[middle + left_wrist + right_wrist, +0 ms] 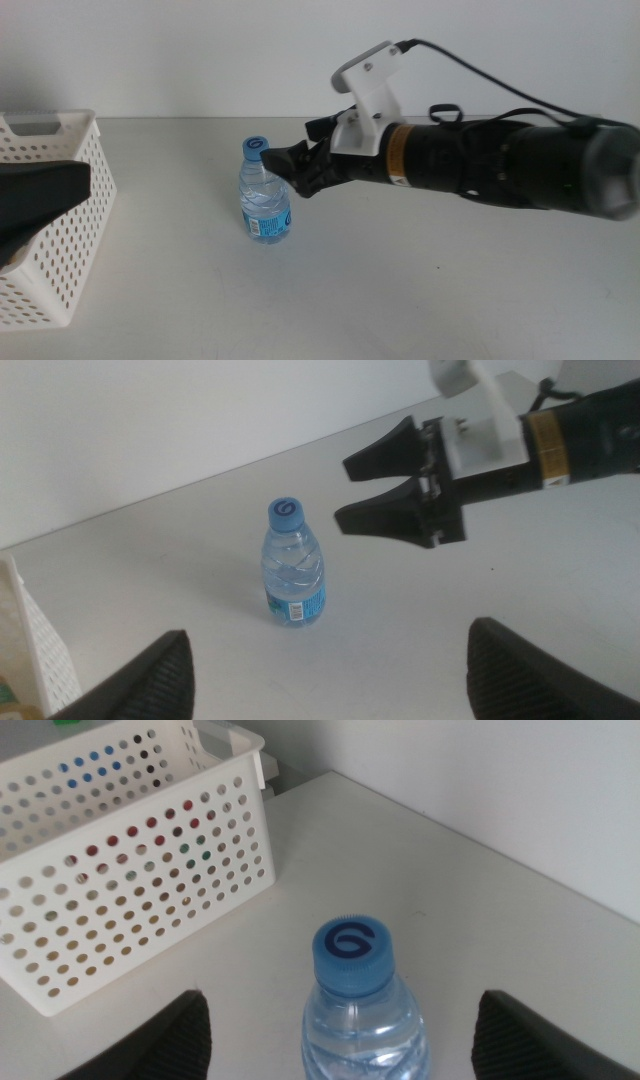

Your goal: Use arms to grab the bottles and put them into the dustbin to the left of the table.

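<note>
Left gripper (325,660) waits released at the near left, over the basket's (60,215) near end. Mid-bench (400,290), the water bottle (265,200) stands upright, right of the basket. Right gripper (290,165), released, is near its neck. Open bench between bottle and basket leaves room.

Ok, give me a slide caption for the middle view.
Right gripper, jaws open, is near the clear blue-capped water bottle on the light-grey table; white perforated basket and left gripper wait opposite.
</note>
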Available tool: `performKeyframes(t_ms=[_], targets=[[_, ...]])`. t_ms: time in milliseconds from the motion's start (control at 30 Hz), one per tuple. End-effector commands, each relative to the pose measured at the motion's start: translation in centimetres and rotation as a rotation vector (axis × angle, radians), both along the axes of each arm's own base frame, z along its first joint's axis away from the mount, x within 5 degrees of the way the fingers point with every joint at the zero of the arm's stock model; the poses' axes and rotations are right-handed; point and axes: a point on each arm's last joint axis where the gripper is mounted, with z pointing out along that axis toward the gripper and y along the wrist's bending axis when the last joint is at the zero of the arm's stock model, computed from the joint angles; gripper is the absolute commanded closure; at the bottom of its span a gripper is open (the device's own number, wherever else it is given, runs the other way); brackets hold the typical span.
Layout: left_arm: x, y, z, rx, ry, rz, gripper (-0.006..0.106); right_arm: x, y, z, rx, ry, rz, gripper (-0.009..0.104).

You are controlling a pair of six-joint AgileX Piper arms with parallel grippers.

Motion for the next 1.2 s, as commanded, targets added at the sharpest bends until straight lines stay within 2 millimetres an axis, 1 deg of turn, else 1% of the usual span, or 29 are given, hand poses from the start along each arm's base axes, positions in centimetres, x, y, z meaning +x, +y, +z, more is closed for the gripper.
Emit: performKeyframes(t_ms=[0, 67, 200, 267, 367, 467, 533, 600, 667, 733, 800, 833, 933, 1000, 1167], targets=[[0.1, -0.1, 1.3, -0.063, -0.077, 0.006, 0.007, -2.5, -2.1, 5.4, 0.076, -0.082, 0.015, 0.029], [0.1, -0.1, 1.3, -0.063, -0.077, 0.006, 0.007, -4.6, -3.5, 7.2, 0.067, -0.114, -0.001, 0.029], [0.1, -0.1, 1.3, -0.063, -0.077, 0.006, 0.007, -7.9, -5.9, 10.4, 0.089, -0.154, -0.037, 0.029], [0.1, -0.1, 1.3, -0.063, -0.077, 0.006, 0.007, -9.4, -7.0, 11.4, 0.097, -0.168, -0.048, 0.029], [0.1, -0.1, 1.3, -0.063, -0.077, 0.006, 0.007, -11.0, -7.9, 11.6, 0.123, -0.144, -0.046, 0.029], [0.1, -0.1, 1.3, -0.063, -0.077, 0.006, 0.007, -12.6, -9.1, 11.8, 0.214, -0.110, -0.087, 0.029], [0.1, -0.1, 1.3, -0.063, -0.077, 0.006, 0.007, -13.8, -9.9, 11.7, 0.218, -0.171, -0.097, 0.029], [0.1, -0.1, 1.3, -0.063, -0.077, 0.006, 0.007, -14.7, -10.6, 11.1, 0.213, -0.198, -0.149, 0.029], [0.1, -0.1, 1.3, -0.063, -0.077, 0.006, 0.007, -15.2, -11.3, 10.4, 0.167, -0.183, -0.231, 0.029], [0.1, -0.1, 1.3, -0.063, -0.077, 0.006, 0.007, -15.7, -11.9, 10.2, 0.093, -0.147, -0.295, 0.029], [0.1, -0.1, 1.3, -0.063, -0.077, 0.006, 0.007, -16.4, -12.5, 10.3, -0.015, -0.141, -0.299, 0.029], [0.1, -0.1, 1.3, -0.063, -0.077, 0.006, 0.007, -16.7, -12.8, 10.5, -0.036, -0.144, -0.291, 0.029], [0.1, -0.1, 1.3, -0.063, -0.077, 0.006, 0.007, -17.6, -13.3, 11.1, -0.051, -0.166, -0.265, 0.029], [0.1, -0.1, 1.3, -0.063, -0.077, 0.006, 0.007, -18.0, -13.5, 11.4, -0.030, -0.169, -0.267, 0.029], [0.1, -0.1, 1.3, -0.063, -0.077, 0.006, 0.007, -18.0, -13.5, 11.4, -0.023, -0.165, -0.270, 0.030]])
